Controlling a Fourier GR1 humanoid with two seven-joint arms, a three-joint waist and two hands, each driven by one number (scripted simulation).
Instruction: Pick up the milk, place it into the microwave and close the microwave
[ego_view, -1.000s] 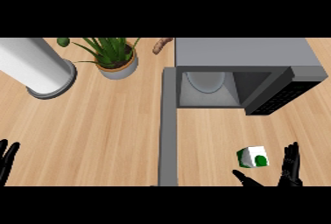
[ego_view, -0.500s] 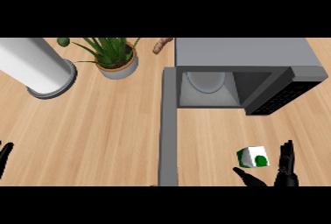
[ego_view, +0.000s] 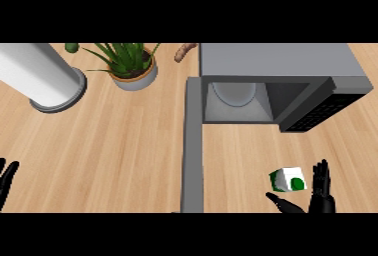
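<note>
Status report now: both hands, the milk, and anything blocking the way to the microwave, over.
Right hand open beside milk, no grasp yet. Left hand open, resting at left edge. Microwave door open, counter path unobstructed.

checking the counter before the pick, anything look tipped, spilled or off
Nothing stands out. The small white-and-green milk carton sits on the wooden counter with no spill, the grey microwave has its door open, and the potted green plant stands upright.
</note>
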